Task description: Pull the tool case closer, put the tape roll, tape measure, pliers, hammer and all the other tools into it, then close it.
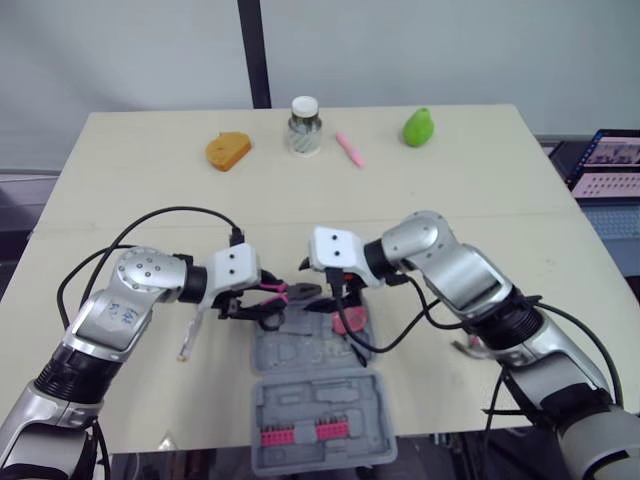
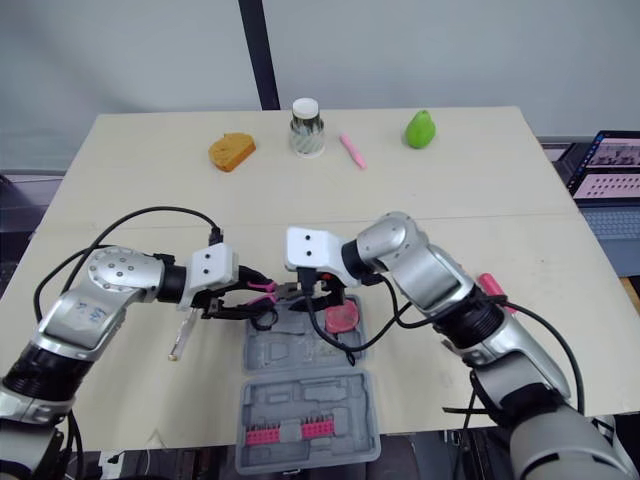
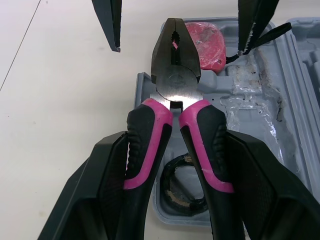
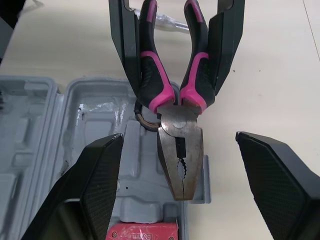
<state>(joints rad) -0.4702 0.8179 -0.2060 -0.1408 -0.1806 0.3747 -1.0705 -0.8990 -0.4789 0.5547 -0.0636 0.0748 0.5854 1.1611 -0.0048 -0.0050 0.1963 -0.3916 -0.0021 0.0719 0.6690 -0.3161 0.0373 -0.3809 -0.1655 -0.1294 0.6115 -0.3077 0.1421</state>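
Left gripper [image 3: 175,145] clamps the 2 pink handles of the pliers [image 3: 175,85], held over the open tool case [image 1: 320,400] (red tape measure [image 3: 202,42] already inside). Right gripper [image 4: 179,137] is spread wide, its 2 fingers [image 4: 100,170] flanking the plier nose without contact.

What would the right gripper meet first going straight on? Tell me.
Probably the pliers: their head lies inside the open right gripper, so going on it would meet that head before the pink handles clamped in the left gripper, above the tool case. Depth is unclear.
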